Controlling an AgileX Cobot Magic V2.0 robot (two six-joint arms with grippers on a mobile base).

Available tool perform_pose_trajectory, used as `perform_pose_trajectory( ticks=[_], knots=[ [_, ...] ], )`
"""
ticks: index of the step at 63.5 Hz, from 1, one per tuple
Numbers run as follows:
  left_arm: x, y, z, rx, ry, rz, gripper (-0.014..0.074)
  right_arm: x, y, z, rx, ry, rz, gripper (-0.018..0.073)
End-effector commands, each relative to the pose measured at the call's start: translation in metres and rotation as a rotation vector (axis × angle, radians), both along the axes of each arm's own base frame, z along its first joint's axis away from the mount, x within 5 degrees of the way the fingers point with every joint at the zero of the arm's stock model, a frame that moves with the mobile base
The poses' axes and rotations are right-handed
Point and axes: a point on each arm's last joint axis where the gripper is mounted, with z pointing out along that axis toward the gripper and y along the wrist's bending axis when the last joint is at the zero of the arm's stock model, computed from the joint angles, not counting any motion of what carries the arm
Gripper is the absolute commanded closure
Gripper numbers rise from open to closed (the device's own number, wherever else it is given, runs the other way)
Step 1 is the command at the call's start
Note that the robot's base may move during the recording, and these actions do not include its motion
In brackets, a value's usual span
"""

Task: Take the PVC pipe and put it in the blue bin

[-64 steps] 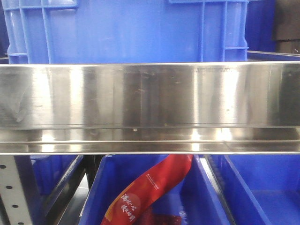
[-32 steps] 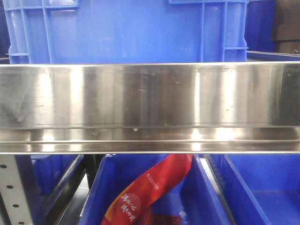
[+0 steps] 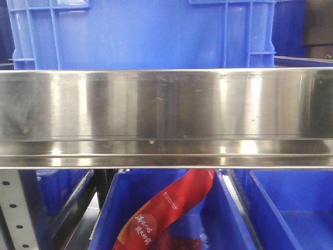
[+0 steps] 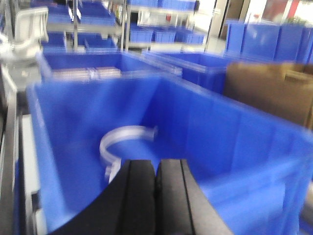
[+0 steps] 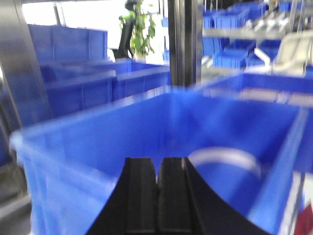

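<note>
The PVC pipe [image 4: 127, 132], a thin white half-ring, lies on the floor of a blue bin [image 4: 220, 127] in the left wrist view. My left gripper [image 4: 156, 169] hangs just above and in front of it, shut with nothing between its black fingers. The right wrist view shows the same kind of white arc, the PVC pipe [image 5: 224, 155], inside a blue bin [image 5: 122, 127]. It lies to the right of my right gripper [image 5: 158, 166], which is shut and empty. Both wrist views are blurred. The front view shows neither the grippers nor the pipe.
A wide steel shelf rail [image 3: 166, 114] crosses the front view, with a large blue crate [image 3: 140, 34] above it. Below are more blue bins, one holding a red packet [image 3: 166, 208]. A brown cardboard box [image 4: 274, 90] stands beyond the bin's right wall. A steel upright [image 5: 183, 41] rises behind.
The front view has shifted slightly, so the steel rail sits a little higher in frame. Nothing else in that view differs.
</note>
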Motion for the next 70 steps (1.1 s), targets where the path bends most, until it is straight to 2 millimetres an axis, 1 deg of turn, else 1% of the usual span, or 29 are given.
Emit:
perform_pose_trajectory(
  ticks=[1,7,14,22,55,58,63,70],
  knots=[
    [-0.015,0.007,-0.004,-0.027,-0.042,-0.003,0.0707,-0.011,-0.007,-0.008,0.032,-0.03,-0.008,0.0727],
    [-0.025,0.012,-0.008,-0.033,-0.054,-0.003,0.0707,-0.018,-0.011,-0.01,0.037,-0.037,-0.008,0.0727],
    [-0.034,0.016,-0.003,-0.048,-0.083,-0.003,0.0707,-0.022,-0.013,-0.007,0.048,-0.059,-0.009,0.0727],
    [-0.039,0.019,0.0,-0.059,-0.103,-0.003,0.0707,-0.022,-0.013,-0.006,0.049,-0.061,-0.009,0.0727],
    [-0.039,0.019,0.0,-0.059,-0.103,-0.003,0.0707,-0.022,-0.013,-0.007,0.047,-0.056,-0.009,0.0728],
    [-0.039,0.019,0.0,-0.059,-0.103,-0.003,0.0707,-0.021,-0.013,-0.01,0.041,-0.053,-0.013,0.0728],
    [-0.039,0.019,0.0,-0.059,-0.103,-0.003,0.0707,-0.026,-0.02,-0.015,0.049,-0.098,-0.041,0.0728],
    [-0.039,0.019,0.0,-0.059,-0.103,-0.003,0.0707,-0.036,-0.04,-0.041,0.049,-0.126,-0.136,0.0728]
  ],
)
